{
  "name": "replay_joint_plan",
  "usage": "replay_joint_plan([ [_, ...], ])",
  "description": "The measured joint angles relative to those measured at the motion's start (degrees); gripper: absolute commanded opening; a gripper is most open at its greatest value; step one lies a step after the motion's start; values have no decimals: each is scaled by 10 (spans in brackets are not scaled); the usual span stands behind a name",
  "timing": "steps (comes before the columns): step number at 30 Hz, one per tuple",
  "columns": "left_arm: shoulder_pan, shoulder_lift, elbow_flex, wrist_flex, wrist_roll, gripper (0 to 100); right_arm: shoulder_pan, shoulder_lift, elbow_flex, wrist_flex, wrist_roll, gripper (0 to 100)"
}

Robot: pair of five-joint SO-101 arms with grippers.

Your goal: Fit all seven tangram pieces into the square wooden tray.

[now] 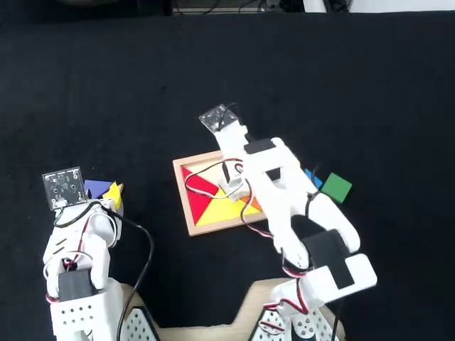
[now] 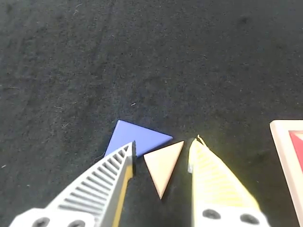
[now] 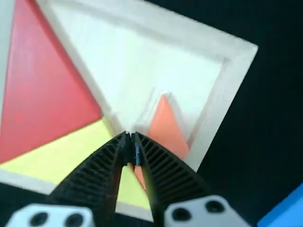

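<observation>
The square wooden tray (image 1: 186, 206) lies mid-table and holds a red triangle (image 3: 42, 94), a yellow triangle (image 3: 66, 156) and a small orange triangle (image 3: 165, 127). My right gripper (image 3: 131, 142) is shut, its tips just above the tray floor where the yellow and orange pieces meet; the arm (image 1: 284, 206) covers the tray's right side. At the left, my left gripper (image 2: 162, 145) is open above a pale yellow triangle (image 2: 163, 165) lying flat on the cloth. A blue-violet triangle (image 2: 137, 138) lies beyond and below the tip of the gripper's white finger (image 2: 124, 158).
A green square (image 1: 337, 187) and a blue piece (image 1: 313, 179) lie on the black cloth right of the tray. The tray's corner (image 2: 286, 142) shows at the edge of the left wrist view. Wide bare cloth stretches behind the tray.
</observation>
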Motion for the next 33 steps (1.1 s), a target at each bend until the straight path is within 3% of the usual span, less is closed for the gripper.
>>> replay_joint_plan([
  [5, 0, 0, 0, 0, 0, 198, 2, -69, 8, 11, 0, 11],
  [13, 0, 0, 0, 0, 0, 198, -1, -144, 48, -62, 0, 11],
  [26, 0, 0, 0, 0, 0, 198, -51, 145, -222, 9, 0, 11],
  [33, 0, 0, 0, 0, 0, 198, -55, 178, -259, 22, 0, 11],
])
